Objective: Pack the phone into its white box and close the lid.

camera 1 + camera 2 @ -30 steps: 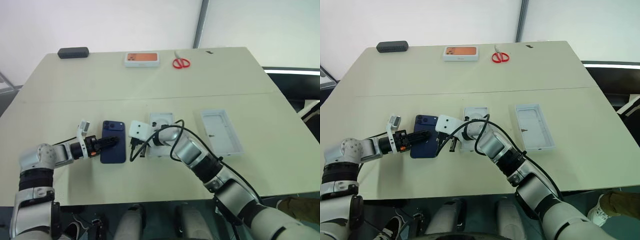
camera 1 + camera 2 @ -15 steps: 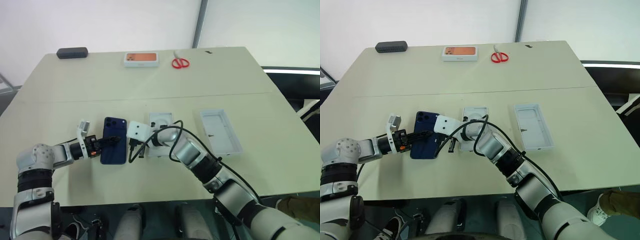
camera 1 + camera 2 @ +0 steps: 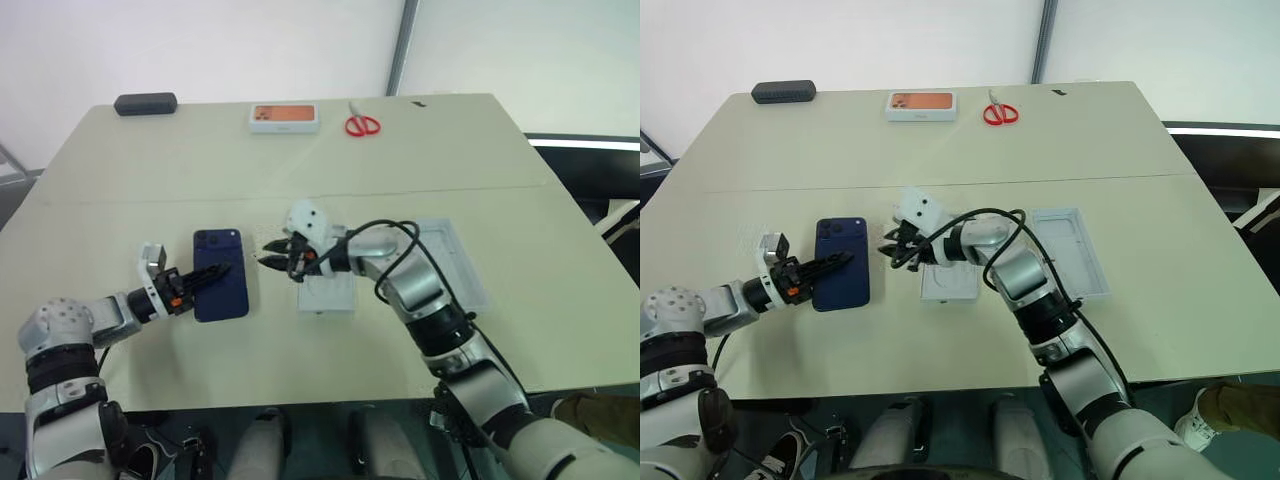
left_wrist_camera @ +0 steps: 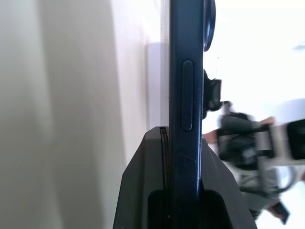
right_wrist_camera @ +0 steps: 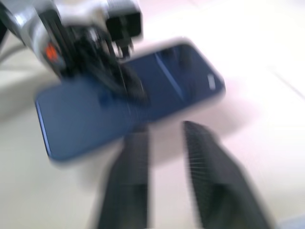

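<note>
Fingers of your left gripper (image 3: 222,270) were clamped on the phone (image 3: 220,288), one above and one below its left edge. Your right gripper (image 3: 268,254), just right of the phone, had its fingers (image 5: 209,176) parted around nothing. You held the phone flat above the table (image 3: 150,170), glossy back up, long axis running near to far, camera cluster at the far left corner. No writing was legible. Right of it lay the white box (image 3: 326,294), then the lid (image 3: 455,262).
</note>
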You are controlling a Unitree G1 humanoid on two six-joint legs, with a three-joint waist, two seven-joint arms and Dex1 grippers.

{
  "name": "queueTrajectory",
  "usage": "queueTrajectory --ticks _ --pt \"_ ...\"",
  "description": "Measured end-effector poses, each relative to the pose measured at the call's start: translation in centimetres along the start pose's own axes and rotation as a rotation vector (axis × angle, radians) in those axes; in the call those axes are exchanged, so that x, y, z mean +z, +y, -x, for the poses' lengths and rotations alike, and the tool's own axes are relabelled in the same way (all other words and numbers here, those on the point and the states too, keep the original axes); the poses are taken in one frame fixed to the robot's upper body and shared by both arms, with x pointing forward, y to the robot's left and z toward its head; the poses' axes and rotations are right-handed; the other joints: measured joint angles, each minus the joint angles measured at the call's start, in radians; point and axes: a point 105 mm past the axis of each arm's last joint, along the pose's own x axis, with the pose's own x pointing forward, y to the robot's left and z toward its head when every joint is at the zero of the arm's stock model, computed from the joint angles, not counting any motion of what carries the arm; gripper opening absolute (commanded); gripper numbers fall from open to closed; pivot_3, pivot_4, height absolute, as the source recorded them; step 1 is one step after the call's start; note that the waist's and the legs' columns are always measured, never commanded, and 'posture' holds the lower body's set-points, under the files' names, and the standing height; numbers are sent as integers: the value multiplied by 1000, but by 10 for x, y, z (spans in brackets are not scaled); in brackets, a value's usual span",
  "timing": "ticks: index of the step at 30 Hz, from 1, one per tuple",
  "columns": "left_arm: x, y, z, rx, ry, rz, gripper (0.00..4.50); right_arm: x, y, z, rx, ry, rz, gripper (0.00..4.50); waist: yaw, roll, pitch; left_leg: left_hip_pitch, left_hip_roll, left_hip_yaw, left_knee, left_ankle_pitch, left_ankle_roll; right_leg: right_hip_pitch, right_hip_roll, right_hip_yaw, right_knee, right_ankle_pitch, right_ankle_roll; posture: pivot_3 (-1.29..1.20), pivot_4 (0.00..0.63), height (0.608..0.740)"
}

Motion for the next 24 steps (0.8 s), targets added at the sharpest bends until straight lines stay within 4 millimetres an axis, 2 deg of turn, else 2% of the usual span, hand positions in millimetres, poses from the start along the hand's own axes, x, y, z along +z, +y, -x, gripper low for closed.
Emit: queueTrajectory --ticks 2,5,9,18,23,24 --pt "-2 2 2 8 -13 -36 0 -14 3 17 13 38 9 3299 -1 0 0 0 0 1 0 0 0 0 -1 0 -2 0 0 0 150 740" --pt "-8 4 2 12 -10 -44 0 -26 8 39 40 90 49 3299 -2 -1 1 -1 0 1 0 0 0 0 -1 0 -2 0 0 0 150 740" --pt "-12 -4 -4 -30 5 -40 0 -31 18 52 90 146 127 3299 -4 -2 2 0 2 1 0 0 0 0 0 0 -2 0 0 0 150 740" --pt "-16 -3 -9 -27 19 -40 0 -56 27 56 132 267 171 3299 0 -3 3 0 1 1 0 0 0 1 0 0 -3 0 0 0 150 740" --pt "-16 -4 -11 -31 22 -54 0 -64 23 60 118 301 178 3299 0 -4 3 0 1 1 0 0 0 1 0 0 -3 0 0 0 150 740" --pt "-16 -6 -12 -32 23 -67 0 -65 23 60 118 302 176 2758 0 -5 3 0 1 1 0 0 0 1 0 0 -3 0 0 0 150 740"
